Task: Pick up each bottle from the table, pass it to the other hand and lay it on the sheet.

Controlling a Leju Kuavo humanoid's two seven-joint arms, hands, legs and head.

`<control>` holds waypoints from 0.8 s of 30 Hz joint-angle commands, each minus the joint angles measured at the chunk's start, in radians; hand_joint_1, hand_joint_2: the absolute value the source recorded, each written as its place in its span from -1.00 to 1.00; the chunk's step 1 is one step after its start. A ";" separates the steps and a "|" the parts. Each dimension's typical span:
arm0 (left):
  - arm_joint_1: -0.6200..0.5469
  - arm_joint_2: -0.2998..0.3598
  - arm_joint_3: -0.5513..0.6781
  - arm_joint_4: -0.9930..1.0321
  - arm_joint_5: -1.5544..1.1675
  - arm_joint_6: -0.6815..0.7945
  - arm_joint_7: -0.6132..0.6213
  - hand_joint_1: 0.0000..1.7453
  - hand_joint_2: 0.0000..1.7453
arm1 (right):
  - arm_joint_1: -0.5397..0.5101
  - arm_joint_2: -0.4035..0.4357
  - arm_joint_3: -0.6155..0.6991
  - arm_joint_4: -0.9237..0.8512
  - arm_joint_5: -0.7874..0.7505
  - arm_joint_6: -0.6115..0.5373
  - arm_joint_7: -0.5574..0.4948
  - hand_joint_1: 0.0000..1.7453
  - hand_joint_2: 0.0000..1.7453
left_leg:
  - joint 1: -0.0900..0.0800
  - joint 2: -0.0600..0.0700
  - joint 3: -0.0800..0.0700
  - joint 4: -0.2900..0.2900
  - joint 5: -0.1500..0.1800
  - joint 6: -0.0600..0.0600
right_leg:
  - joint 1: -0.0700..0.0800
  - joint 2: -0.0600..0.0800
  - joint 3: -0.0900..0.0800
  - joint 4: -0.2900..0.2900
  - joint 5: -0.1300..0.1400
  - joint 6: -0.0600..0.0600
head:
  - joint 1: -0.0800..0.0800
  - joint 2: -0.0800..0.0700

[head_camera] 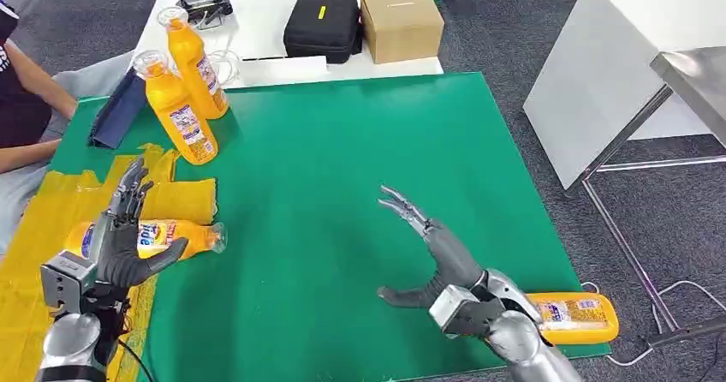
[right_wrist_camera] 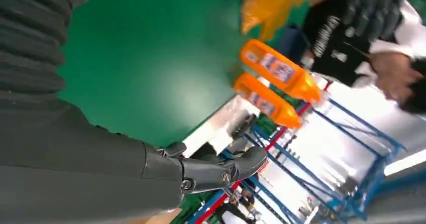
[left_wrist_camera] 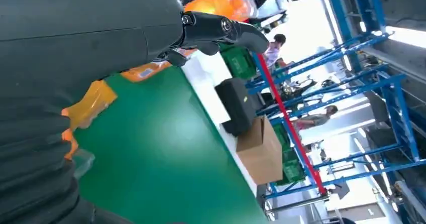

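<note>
Left hand (head_camera: 120, 232) spread, fingers apart, over orange plastic bottle (head_camera: 171, 238) lying on crinkled yellow sheet (head_camera: 51, 219). Right hand (head_camera: 428, 253) spread, empty, above green mat (head_camera: 342, 185). Two bottles (head_camera: 184, 86) upright at mat's far edge.

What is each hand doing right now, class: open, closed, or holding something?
Left hand: open, fingers spread above the lying bottle, holding nothing.
Right hand: open, fingers apart over the green mat, empty.

Glossy orange plastic bottles (head_camera: 181, 118), crinkled yellow sheet (head_camera: 51, 206), matt green table cover (head_camera: 342, 185), brown cardboard box (head_camera: 401, 22)
</note>
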 commanded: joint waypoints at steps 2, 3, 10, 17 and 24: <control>-0.032 -0.045 -0.035 0.082 0.013 0.001 0.015 -1.00 1.00 | 0.139 -0.145 -0.009 -0.100 0.107 -0.015 -0.029 -1.00 1.00 | 0.001 -0.006 0.004 0.000 -0.001 -0.001 | 0.001 -0.005 0.005 -0.001 -0.002 -0.002 | 0.000 0.000; -0.030 -0.045 -0.035 0.082 0.019 0.001 0.017 -1.00 1.00 | 0.169 -0.156 -0.019 -0.107 0.138 -0.026 -0.020 -1.00 1.00 | 0.001 -0.005 0.002 0.000 0.000 0.000 | 0.000 -0.004 0.003 -0.001 -0.001 -0.001 | 0.000 0.000; -0.030 -0.048 -0.035 0.090 0.028 -0.003 0.019 -1.00 1.00 | 0.231 -0.200 -0.026 -0.121 0.165 -0.038 -0.033 -1.00 1.00 | 0.000 -0.005 0.003 -0.001 0.000 0.000 | 0.000 -0.004 0.004 -0.001 -0.001 -0.001 | 0.000 0.000; -0.046 -0.047 -0.048 0.109 0.051 -0.015 0.021 -1.00 1.00 | 0.343 -0.352 -0.014 -0.140 0.255 -0.135 0.069 -1.00 1.00 | 0.000 -0.007 0.003 0.000 -0.001 0.000 | 0.000 -0.006 0.004 -0.001 -0.002 -0.001 | -0.001 0.000; -0.003 -0.052 -0.036 0.051 0.071 -0.019 0.029 -1.00 1.00 | 0.402 -0.421 -0.024 -0.094 0.385 -0.264 0.290 -1.00 1.00 | 0.000 -0.003 0.003 0.000 -0.002 0.000 | -0.002 -0.002 0.004 -0.001 -0.001 -0.001 | 0.000 0.000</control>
